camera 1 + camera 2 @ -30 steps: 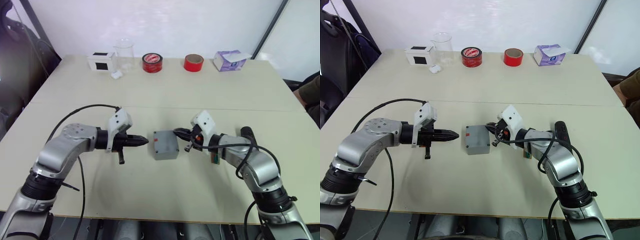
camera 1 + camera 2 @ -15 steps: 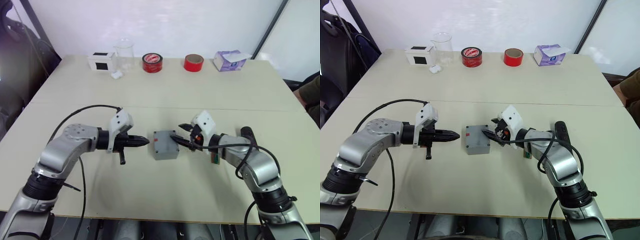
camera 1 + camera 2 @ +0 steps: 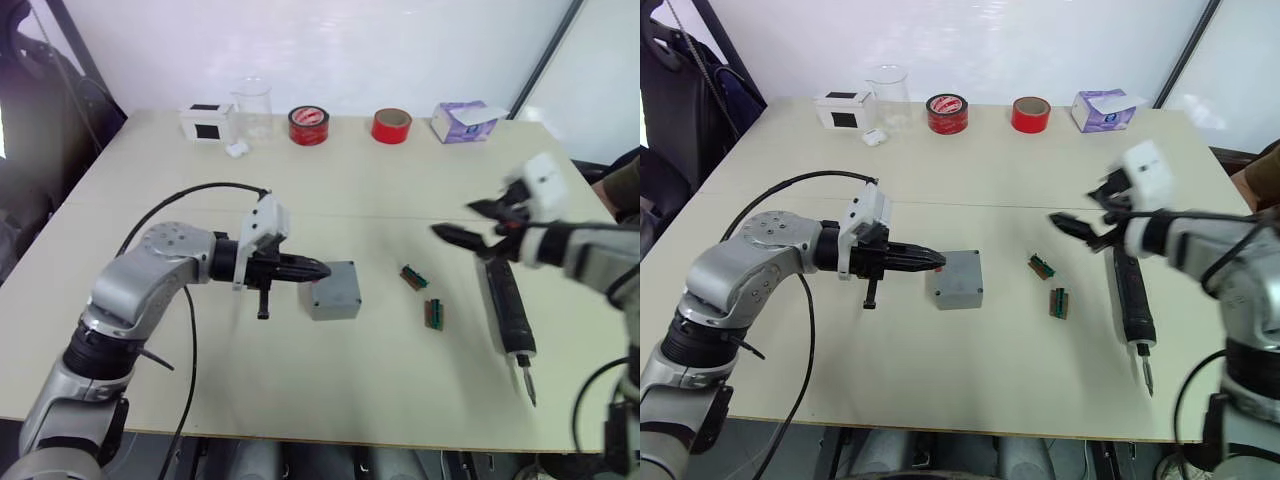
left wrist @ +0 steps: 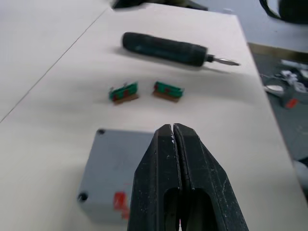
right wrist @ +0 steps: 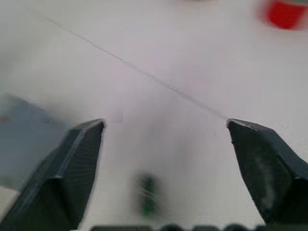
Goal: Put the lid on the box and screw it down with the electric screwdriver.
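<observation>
The grey box stands mid-table with the flat lid on top; a red mark shows on its side. My left gripper is shut and empty, its tips over the lid's left edge. The black electric screwdriver lies on the table to the right, its bit pointing toward the front edge. My right gripper hangs open and empty above the table, just behind the screwdriver and well to the right of the box. The left wrist view looks past the shut fingers across the lid to the screwdriver.
Two small green pieces lie between box and screwdriver. Along the far edge stand a white box with a black panel, a clear beaker, two red tape rolls and a tissue pack. A person's sleeve shows at right.
My right gripper has opened and swung up and to the right, away from the box, uncovering the screwdriver and green pieces. My left gripper has moved right onto the lid's edge.
</observation>
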